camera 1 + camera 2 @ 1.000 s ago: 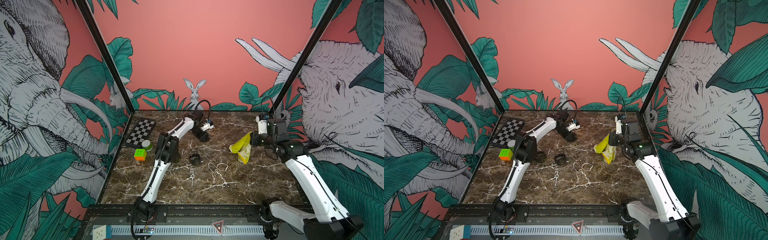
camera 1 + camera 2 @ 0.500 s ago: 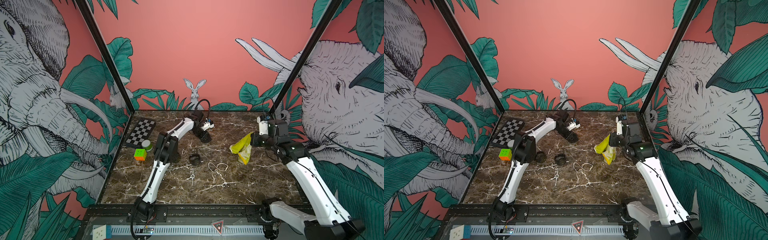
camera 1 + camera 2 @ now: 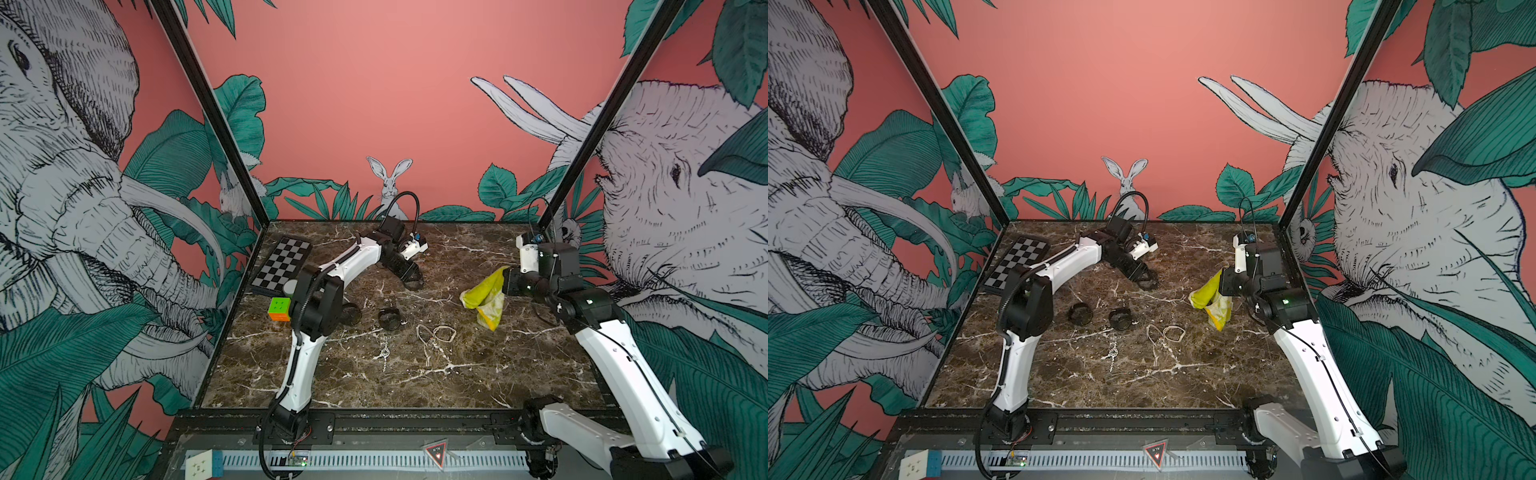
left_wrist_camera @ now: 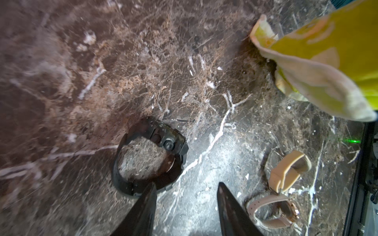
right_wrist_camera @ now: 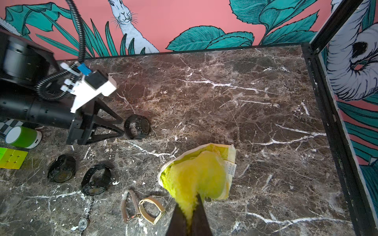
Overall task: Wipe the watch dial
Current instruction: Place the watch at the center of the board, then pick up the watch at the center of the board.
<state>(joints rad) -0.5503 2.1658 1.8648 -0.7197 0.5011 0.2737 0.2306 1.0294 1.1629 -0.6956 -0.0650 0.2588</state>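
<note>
The left gripper (image 4: 186, 185) is spreading its fingers wider than a second ago, leaving the black watch (image 4: 163, 139) lying on the marble table (image 4: 204, 61) by one fingertip, apart from the yellow cloth (image 5: 196, 171). The right gripper (image 5: 188, 210) is pinching that cloth's bunched end tightly.

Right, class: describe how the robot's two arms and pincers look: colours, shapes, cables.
The left arm and right arm are white shells with chunky black joints. A ribbed black hose loops to the left wrist's white camera block with a blue plug; a thin black wire follows the right arm. The left pincer and right pincer have slim black tapered fingers.
</note>
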